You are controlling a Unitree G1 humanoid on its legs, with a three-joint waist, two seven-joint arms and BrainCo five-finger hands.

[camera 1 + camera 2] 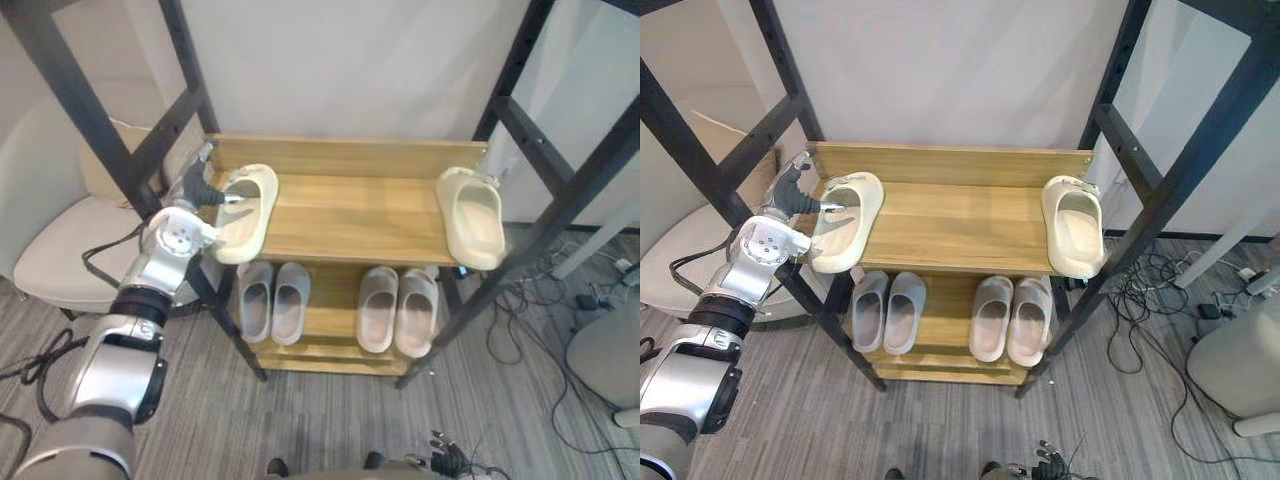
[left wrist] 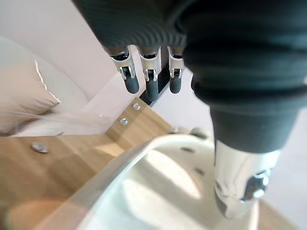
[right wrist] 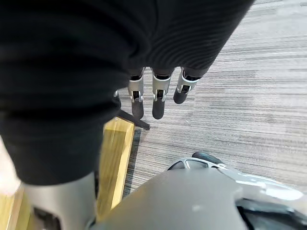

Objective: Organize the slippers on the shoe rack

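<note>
Fingers [image 2: 149,85] of the left hand [image 1: 205,188] stood straight and spread apart from the thumb [image 2: 237,191]. They reached past the rim of a cream moulded foam slipper [image 1: 245,215], while the thumb dipped into its opening; the hand had not closed on the rim. That slipper lay at the left end of the top shelf of the light wooden shoe rack [image 1: 350,215], left of centre in the head views, with its heel hanging slightly over the front edge. A matching cream foam slipper [image 1: 473,215] sat at the right end of the same shelf, well apart from the first, and it too overhung the front.

On the lower shelf, two pairs of pale grey foam slippers [image 1: 271,300] [image 1: 398,308] stood side by side. A white cushioned chair [image 1: 50,250] sat at the left edge of the frame.

The right hand [image 3: 159,98] hung over the grey striped carpet floor [image 3: 240,96], fingers straight and relaxed, holding nothing.
</note>
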